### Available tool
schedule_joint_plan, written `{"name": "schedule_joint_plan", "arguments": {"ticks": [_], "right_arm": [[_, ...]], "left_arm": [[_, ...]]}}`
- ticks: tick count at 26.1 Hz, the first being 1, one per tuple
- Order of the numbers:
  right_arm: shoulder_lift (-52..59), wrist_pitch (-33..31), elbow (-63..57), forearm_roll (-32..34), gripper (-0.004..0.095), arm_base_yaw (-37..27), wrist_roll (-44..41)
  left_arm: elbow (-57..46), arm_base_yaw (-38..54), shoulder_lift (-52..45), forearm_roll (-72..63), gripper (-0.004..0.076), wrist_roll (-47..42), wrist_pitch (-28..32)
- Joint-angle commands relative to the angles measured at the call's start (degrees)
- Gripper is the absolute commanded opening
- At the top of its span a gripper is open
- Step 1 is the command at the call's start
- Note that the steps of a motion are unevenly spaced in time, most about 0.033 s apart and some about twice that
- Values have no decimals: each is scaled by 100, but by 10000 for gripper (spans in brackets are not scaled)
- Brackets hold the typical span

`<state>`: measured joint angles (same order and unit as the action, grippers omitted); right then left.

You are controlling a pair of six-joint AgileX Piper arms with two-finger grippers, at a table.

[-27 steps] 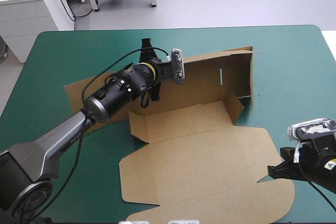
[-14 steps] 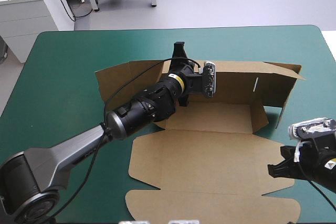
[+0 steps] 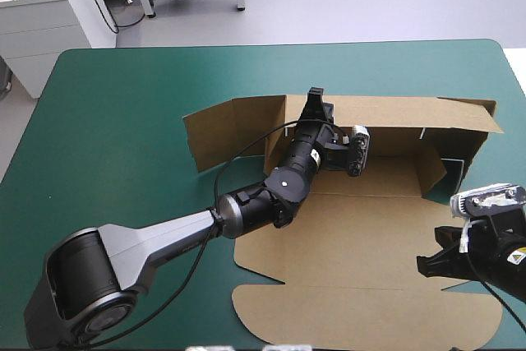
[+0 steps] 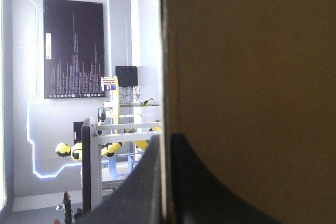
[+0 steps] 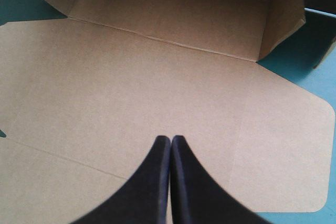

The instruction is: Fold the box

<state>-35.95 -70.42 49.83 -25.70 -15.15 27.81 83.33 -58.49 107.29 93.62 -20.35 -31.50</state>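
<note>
box (image 3: 362,236): brown, from table (image 3: 123,121) centre toward 4 o'clock, far wall raised at 12, lid flat at 6 | left gripper (image 3: 316,100): pinched onto far wall's top edge | right gripper (image 5: 170,140): fingers meeting, holding nothing, over lid's 3 o'clock edge

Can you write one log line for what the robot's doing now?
brown cardboard box: far wall raised, lid flat | left gripper: shut on far wall | right gripper: shut, over lid
</note>
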Motion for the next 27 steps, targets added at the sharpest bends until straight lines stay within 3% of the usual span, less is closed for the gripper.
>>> {"name": "schedule_joint_plan", "arguments": {"ticks": [1,3,5,9,10,13,18,24,27], "right_arm": [[-28,388,153,-268,-12,-38,-364],[-28,572,153,-268,-7,-38,-945],[-28,584,153,-268,69,-38,-1140],[-28,710,153,-268,381,-38,-1151],[-28,867,88,-268,517,-38,-1096],[-28,935,-60,-268,686,-38,-625],[-28,937,-146,-364,690,-38,-674],[-176,1769,45,-370,640,-38,-1037],[-590,1816,592,-210,615,-38,-1050]], "left_arm": [[128,-34,-231,409,-8,-243,-90],[128,-34,-138,409,-8,-243,-90],[128,-34,-100,409,-8,-243,-90],[128,-34,-75,409,-8,-243,-101],[128,-34,-75,409,-8,-243,-101],[128,-34,-75,409,-8,-243,-101],[128,-34,-75,409,-8,-243,-101],[128,-34,-75,409,-8,-243,-101],[128,-34,-75,397,-8,-243,-93]]}}
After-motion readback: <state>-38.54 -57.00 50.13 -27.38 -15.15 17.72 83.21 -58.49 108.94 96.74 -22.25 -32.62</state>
